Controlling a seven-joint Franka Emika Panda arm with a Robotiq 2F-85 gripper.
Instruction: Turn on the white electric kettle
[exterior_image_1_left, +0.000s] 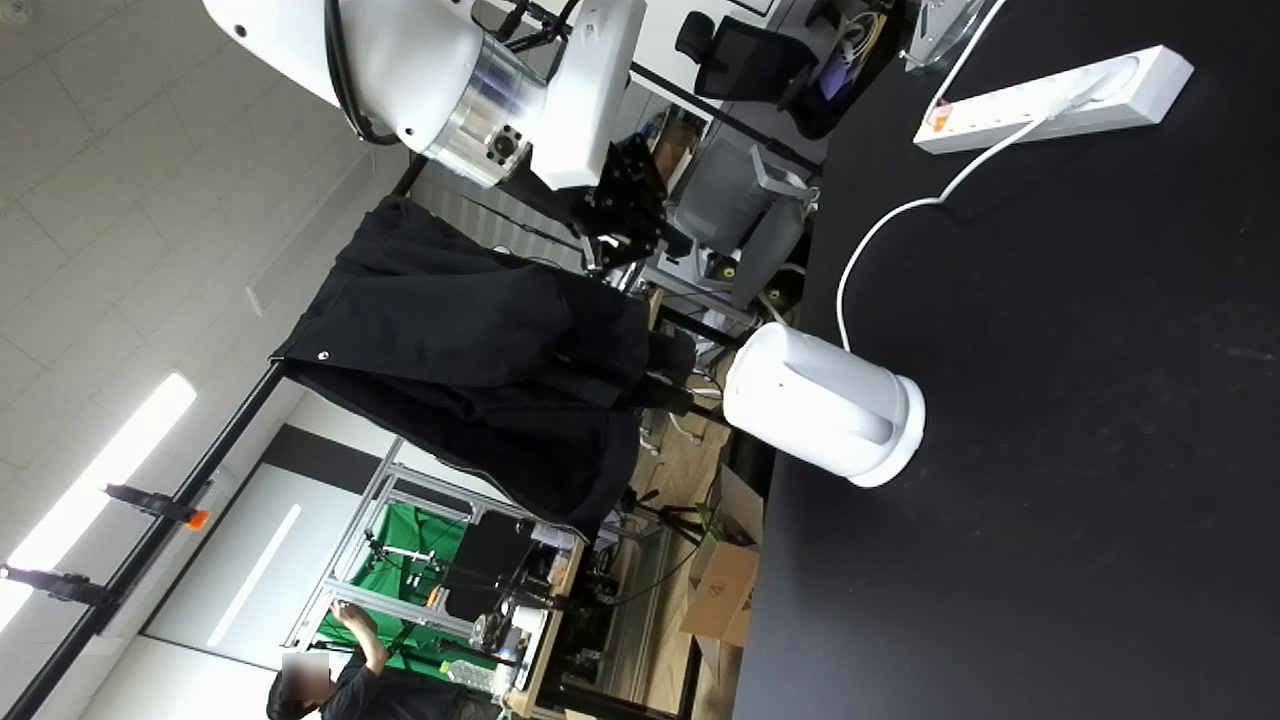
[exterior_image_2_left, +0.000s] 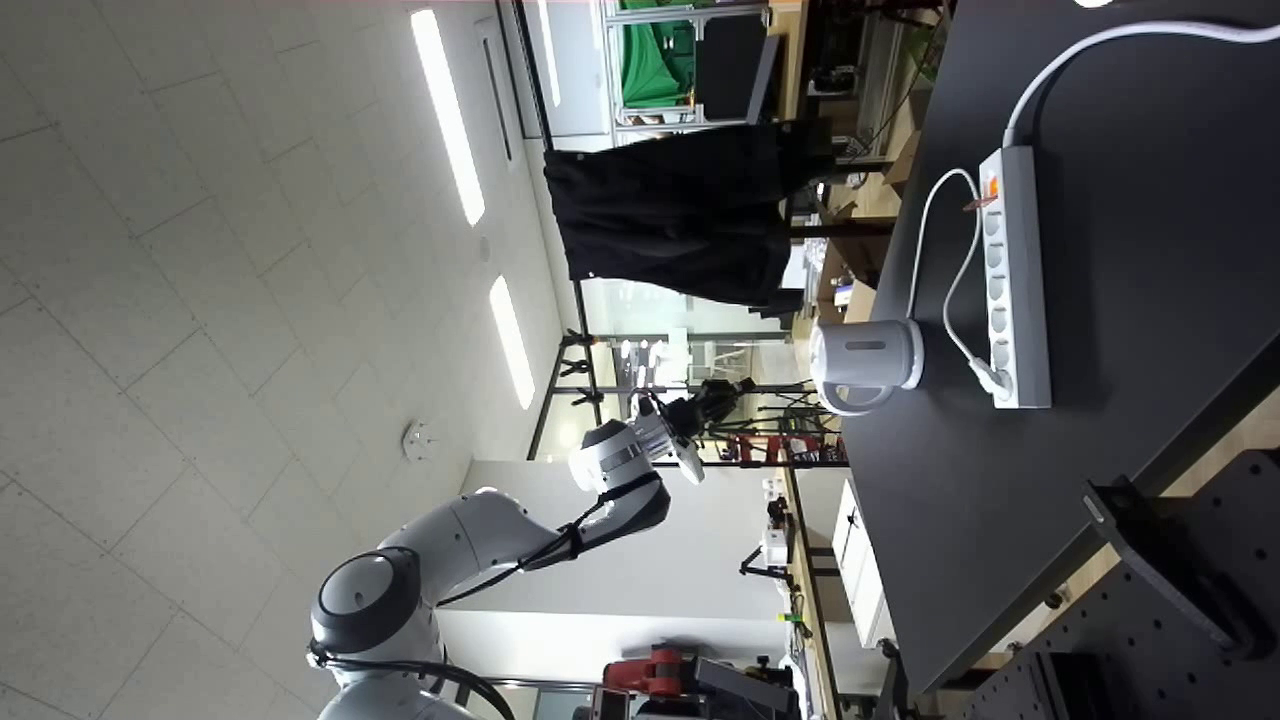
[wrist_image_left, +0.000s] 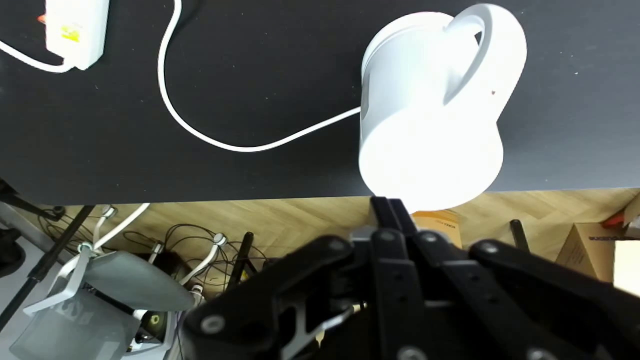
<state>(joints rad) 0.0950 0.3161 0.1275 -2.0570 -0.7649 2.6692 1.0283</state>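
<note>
At ten o'clock in the wrist view, find a white power strip (wrist_image_left: 77, 32), lying on a black table (wrist_image_left: 250, 90) and cut off by the top edge. At eight o'clock, beyond the table's edge, see a grey chair (wrist_image_left: 100, 310). Moving right, trace a thin white cord (wrist_image_left: 240, 149), dipping across the table from eleven o'clock and rising toward two. At five o'clock, meet the gripper (wrist_image_left: 390, 201), reaching in from the bottom edge, fingers (wrist_image_left: 382, 212) pressed together side by side, tips toward twelve. At two o'clock, find the white electric kettle (wrist_image_left: 432, 117), standing on the table near its edge, cord joining at nine, handle (wrist_image_left: 505, 65) curving between one and two. See the fingertips overlapping the kettle's outline here; in both exterior views, find gripper and kettle apart. Farther right, between three and four, see a cardboard box (wrist_image_left: 585, 250).

In an exterior view turned on its side, go from the robot arm (exterior_image_2_left: 500, 530), between seven and eight, past a black garment (exterior_image_2_left: 680, 215) just after twelve, to the kettle at three, upright, base on the table. Beyond, find the strip, orange part (exterior_image_2_left: 991, 188) toward twelve, white plug (exterior_image_2_left: 988, 376) seated toward six. Cannot make out the kettle's switch.
</note>
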